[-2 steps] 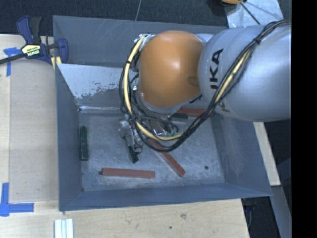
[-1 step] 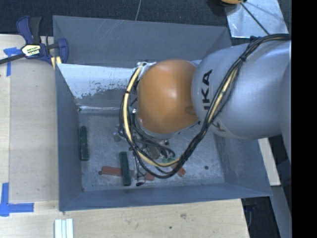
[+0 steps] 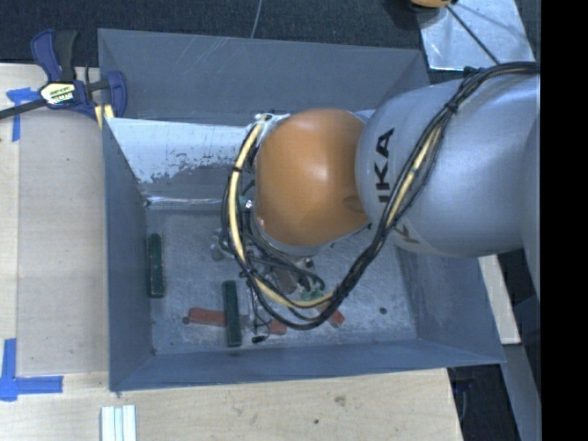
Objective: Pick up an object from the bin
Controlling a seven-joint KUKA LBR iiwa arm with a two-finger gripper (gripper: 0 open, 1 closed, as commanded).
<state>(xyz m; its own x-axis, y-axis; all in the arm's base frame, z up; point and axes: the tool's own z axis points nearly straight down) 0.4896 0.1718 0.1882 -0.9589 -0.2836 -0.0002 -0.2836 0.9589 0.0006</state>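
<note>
The silver KUKA arm (image 3: 459, 173) comes in from the right and bends down into the grey metal bin (image 3: 124, 246), covering the bin's right half. Its rounded orange wrist cover (image 3: 308, 177) sits above the middle of the floor. The dome faces up, so I judge the tool points straight down for a pick from above. Below the orange cover, looped black and yellow cables (image 3: 294, 306) drape over the gripper (image 3: 262, 318), which hangs low near the floor. I cannot tell whether it is spread or pressed together, and nothing shows held in it.

Well left of the cover, a long dark green flat bar (image 3: 153, 265) lies alone near the bin's left wall. Below and left of the cover, a similarly long dark green bar (image 3: 231, 313) lies just beside the gripper, making it the likeliest thing to be picked. A small reddish-brown scrap (image 3: 204, 318) lies just beside that bar. Another reddish bit (image 3: 336, 318) lies below the cover, at the cable loop's right edge.
</note>
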